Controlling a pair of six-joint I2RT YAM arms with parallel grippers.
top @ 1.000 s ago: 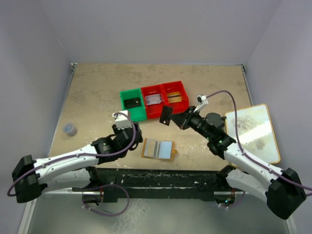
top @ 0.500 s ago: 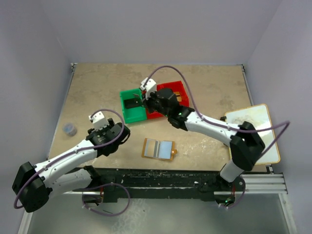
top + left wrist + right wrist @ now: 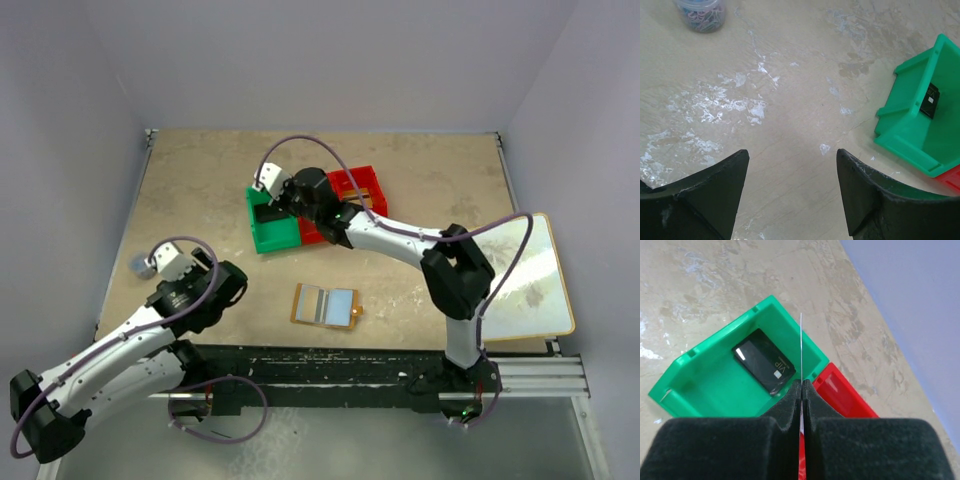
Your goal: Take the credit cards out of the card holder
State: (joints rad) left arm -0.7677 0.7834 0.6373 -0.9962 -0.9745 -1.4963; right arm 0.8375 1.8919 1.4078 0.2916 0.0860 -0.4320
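My right gripper (image 3: 803, 387) has its fingers pressed together on a card (image 3: 801, 347) held edge-on and upright over the green bin (image 3: 715, 385) at the far middle – lined up to drop in, I'd say. It shows only as a thin pale line, so I can't tell its colour. A black card (image 3: 765, 361) already lies flat in that bin. My left gripper (image 3: 791, 160) hangs spread and holds nothing over bare table, well left. The card holder (image 3: 325, 305) lies open near centre – tan rim, blue-grey pockets.
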